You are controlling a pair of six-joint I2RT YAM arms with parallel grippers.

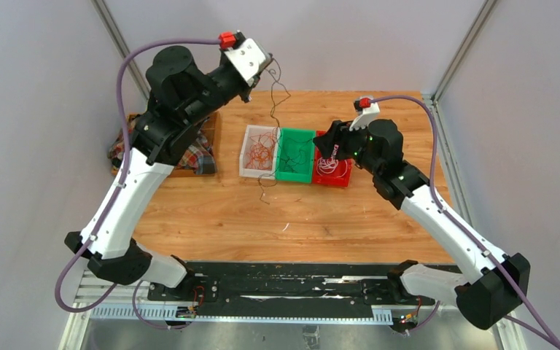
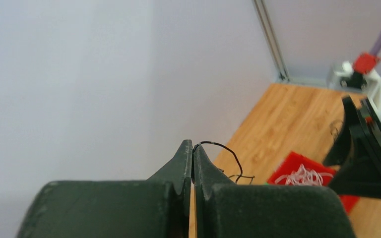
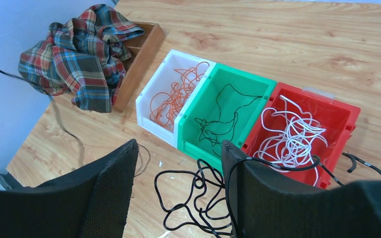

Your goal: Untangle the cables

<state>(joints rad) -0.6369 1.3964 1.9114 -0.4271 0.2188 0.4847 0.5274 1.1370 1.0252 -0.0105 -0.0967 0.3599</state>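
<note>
My left gripper (image 2: 193,148) is pinched shut on the dark cable (image 2: 217,143), held high — its tail trails down past the green bin (image 3: 243,73); right gripper (image 3: 179,148) hangs spread over a black tangle (image 3: 194,191); pulling higher could snag there — or the cable slips free

Curly cables (image 3: 290,136) sorted by colour, black cable (image 2: 227,148) dangling

wooden table (image 1: 211,219) carrying white bin (image 1: 244,157), green bin (image 1: 294,177), red bin (image 1: 332,181) sitting touching in row; wooden tray (image 1: 215,135) sitting off left; black cable (image 1: 262,191) end trailing just in front
</note>
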